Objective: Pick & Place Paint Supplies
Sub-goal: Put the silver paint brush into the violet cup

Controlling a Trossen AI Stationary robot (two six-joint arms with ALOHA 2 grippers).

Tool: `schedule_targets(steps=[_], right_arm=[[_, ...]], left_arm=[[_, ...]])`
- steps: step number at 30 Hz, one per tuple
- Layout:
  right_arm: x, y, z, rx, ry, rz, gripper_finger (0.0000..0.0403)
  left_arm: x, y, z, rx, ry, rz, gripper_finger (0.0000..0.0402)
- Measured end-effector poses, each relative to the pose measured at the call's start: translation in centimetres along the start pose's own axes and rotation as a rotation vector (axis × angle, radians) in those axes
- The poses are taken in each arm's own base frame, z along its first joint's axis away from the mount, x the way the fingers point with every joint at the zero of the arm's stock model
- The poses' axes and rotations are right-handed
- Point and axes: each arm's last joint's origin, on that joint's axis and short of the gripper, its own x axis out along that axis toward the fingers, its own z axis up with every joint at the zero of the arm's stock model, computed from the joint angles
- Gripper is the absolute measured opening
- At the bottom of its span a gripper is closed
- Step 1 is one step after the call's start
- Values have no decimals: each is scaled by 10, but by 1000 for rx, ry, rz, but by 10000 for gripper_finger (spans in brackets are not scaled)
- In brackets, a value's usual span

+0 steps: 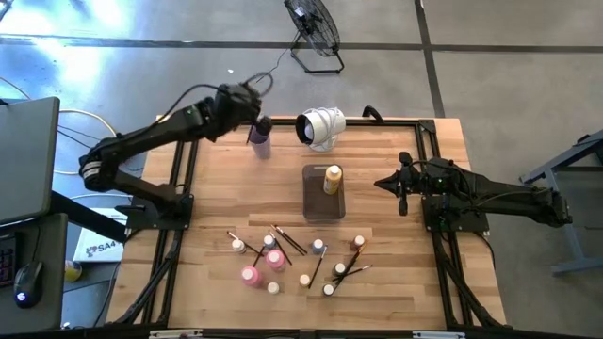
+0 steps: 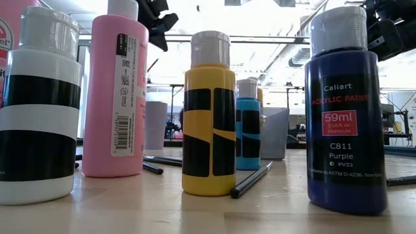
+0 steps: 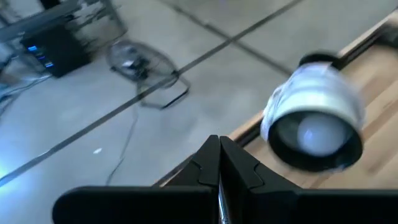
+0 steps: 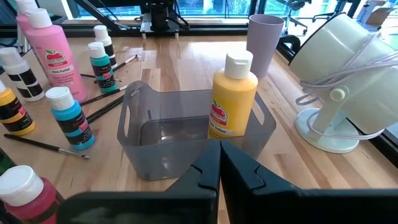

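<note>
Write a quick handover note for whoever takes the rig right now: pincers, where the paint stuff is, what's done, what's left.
Left pincer: shut, empty, above the table's far edge near the purple cup and lamp.
Right pincer: shut, empty, at the right side, facing the tray.
Done: one yellow bottle stands in the tray.
Left: the other bottles, including the pink bottle, and the brushes lie scattered on the near half of the table; none held.

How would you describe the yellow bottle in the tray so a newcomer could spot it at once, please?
Start at the clear grey tray in the middle of the table, near the white lamp. The yellow bottle stands upright at the tray's end nearest the lamp. It is the only bottle inside the tray; all the others stand on the bare wood.
</note>
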Motion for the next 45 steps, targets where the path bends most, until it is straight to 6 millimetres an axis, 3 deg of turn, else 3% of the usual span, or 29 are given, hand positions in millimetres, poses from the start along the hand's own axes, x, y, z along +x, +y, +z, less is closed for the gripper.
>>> schedule_targets(steps=[5, 12, 17, 36, 45], right_arm=[[0, 0, 0, 0, 0, 1, 2], [0, 0, 0, 0, 0, 1, 2], [0, 0, 0, 0, 0, 1, 2], [0, 0, 1, 2, -7, 0, 2], [0, 0, 1, 3, -8, 0, 2]], left_arm=[[20, 18, 2, -56, -99, -97, 0], [49, 31, -30, -94, -124, -137, 0], [60, 27, -55, -79, -102, -137, 0], [73, 22, -104, -35, -130, -135, 0], [74, 22, -108, -32, -121, -136, 0]])
